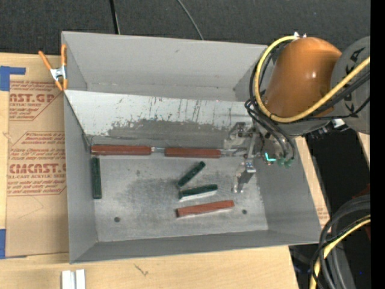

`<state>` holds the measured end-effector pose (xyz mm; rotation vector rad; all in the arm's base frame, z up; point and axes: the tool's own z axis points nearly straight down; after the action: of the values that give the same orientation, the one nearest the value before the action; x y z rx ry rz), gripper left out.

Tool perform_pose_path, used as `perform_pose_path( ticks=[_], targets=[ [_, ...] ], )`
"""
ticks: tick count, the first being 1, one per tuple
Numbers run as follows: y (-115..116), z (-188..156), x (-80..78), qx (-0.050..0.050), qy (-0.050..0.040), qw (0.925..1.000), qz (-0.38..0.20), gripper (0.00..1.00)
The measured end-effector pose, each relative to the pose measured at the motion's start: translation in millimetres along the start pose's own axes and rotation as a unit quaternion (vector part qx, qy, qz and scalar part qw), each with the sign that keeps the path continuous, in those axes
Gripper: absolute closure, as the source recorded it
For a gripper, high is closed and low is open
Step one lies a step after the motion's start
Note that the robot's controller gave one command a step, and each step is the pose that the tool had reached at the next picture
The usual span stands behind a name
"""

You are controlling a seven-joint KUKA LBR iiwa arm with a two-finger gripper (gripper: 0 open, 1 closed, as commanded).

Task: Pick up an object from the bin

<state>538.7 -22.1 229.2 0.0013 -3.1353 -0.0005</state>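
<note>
Grey bin point(150, 65) holds red bars point(204, 208); green bars point(190, 173).

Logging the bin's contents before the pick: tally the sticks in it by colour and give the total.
Red-brown sticks: 3
Dark green sticks: 3
Total: 6
</note>
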Motion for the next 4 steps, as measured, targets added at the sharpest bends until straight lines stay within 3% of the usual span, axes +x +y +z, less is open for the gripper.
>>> perform_pose_path(
  ticks=[1,2,3,4],
  targets=[
    [0,-4,-1.5,0.000,-0.0041,1.0000,0.000,0.00],
    [3,36,-5.5,0.001,-0.0086,0.9999,-0.013,0.00],
    [7,98,-4.0,0.001,-0.0059,0.9992,-0.039,0.00],
    [19,145,-10.6,0.000,-0.0049,0.9999,-0.010,1.00]
  ],
)
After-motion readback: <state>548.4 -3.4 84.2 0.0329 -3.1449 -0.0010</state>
